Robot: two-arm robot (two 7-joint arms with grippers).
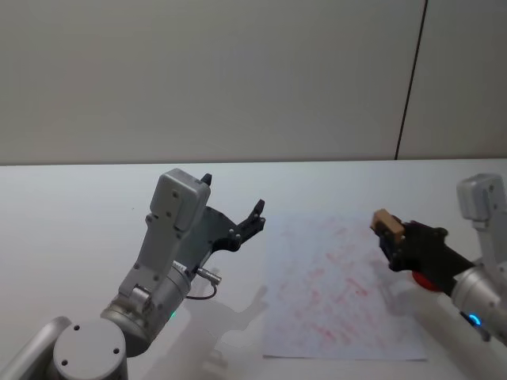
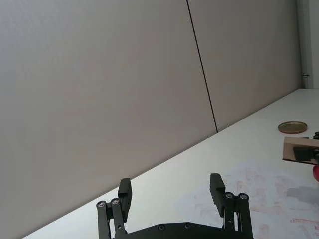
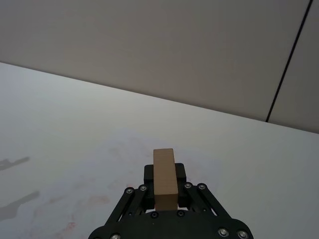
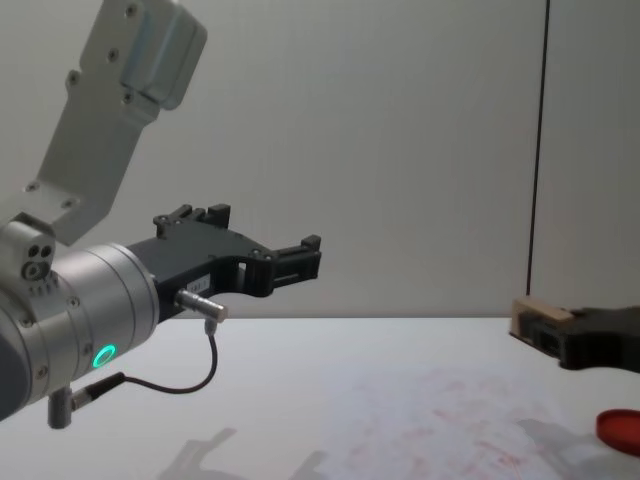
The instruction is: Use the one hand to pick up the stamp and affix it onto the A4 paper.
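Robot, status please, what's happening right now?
Right end effector shut on the stamp, held above the A4 paper. Left end effector open, idle. Ink pad beside paper, not blocking.

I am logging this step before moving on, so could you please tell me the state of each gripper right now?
Left gripper: open, empty, raised beside the A4 paper.
Right gripper: closed on the stamp, held in the air.

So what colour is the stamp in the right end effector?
Light tan wood; the stamp shows best in the right wrist view.

Soft, even, fairly bright light leaves faint grey shadows on the white table [image 1: 79, 206]
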